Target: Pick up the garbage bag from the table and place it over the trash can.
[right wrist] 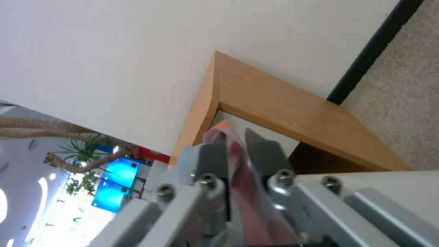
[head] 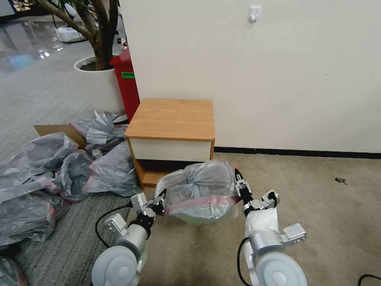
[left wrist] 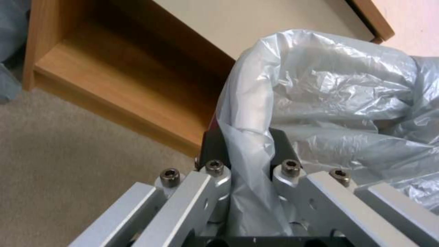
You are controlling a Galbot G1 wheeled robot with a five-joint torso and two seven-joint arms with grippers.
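- We clamp the left pincer (head: pixel 162 197) and right pincer (head: pixel 238 183) on the garbage bag (head: pixel 204 186).
- Uneven pulling could tear it off the trash can (head: pixel 198 217).

Draping crumpled over the beige trash can (head: pixel 206 218), grey garbage bag (head: pixel 204 186), pink band stretching across; standing before the wooden counter (head: pixel 172 118).

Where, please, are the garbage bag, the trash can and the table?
garbage bag (head: pixel 200 180): head view, its crumpled grey middle.
trash can (head: pixel 204 219): head view, beige wall below the bag.
table (head: pixel 172 117): head view, its wooden top.
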